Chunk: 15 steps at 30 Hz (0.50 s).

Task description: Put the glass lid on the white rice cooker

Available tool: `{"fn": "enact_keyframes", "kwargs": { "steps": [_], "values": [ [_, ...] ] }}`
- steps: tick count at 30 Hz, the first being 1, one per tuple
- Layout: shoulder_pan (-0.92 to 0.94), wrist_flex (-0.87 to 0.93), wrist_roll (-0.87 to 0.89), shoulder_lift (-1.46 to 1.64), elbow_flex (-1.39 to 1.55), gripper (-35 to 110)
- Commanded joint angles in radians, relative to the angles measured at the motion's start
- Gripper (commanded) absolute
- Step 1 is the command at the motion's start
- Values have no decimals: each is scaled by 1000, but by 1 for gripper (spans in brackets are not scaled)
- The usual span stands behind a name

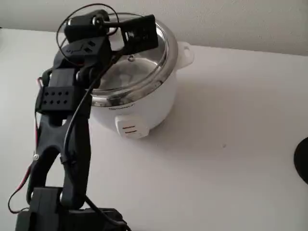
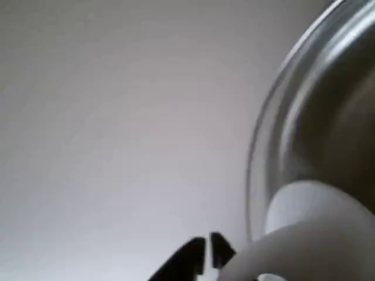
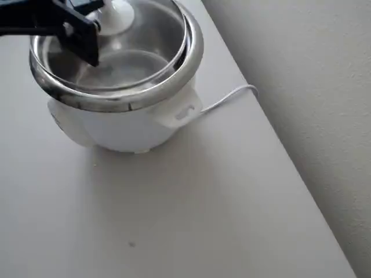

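The glass lid point(image 1: 137, 60) is seen lying on the steel rim of the white rice cooker point(image 1: 144, 103), slightly tilted, so the placing step is judged nearly done. The tool point(image 3: 95, 26) is held at the knob point(image 3: 120, 14); whether it is pinching cannot be told. Release and a straight lift are called for next. Open counter point(image 3: 174, 220) lies in front of the cooker; the counter edge and wall are near behind it.
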Motion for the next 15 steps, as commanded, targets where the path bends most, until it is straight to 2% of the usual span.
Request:
{"fn": "enact_keyframes", "kwargs": {
  "steps": [1,15],
  "values": [
    [34,-43,-2,172,-184,0],
    [58,-112,8,83,-183,0]
  ]
}}
